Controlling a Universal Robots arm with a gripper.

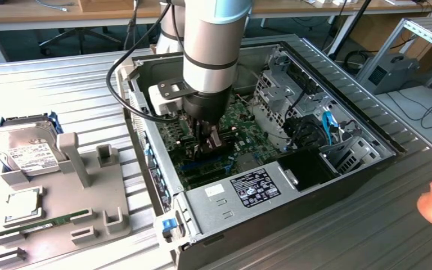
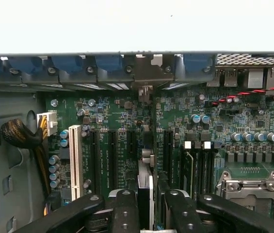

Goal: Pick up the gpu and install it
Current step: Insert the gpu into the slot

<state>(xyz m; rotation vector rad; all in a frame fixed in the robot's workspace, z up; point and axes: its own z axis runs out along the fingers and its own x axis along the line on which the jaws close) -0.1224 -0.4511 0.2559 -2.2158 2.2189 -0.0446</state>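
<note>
End effector [image 2: 145, 206] partly closed, clamping gpu [image 2: 145, 187] edge-on, low centre frame, above motherboard [image 2: 127, 126] expansion slots. Risk: card edge misaligned with slot, jams or bends against connector.

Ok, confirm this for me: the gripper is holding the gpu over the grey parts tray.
Not right. The gripper holds the gpu inside the open computer case, over the green motherboard, not over the grey parts tray. The exterior view shows it.
</note>
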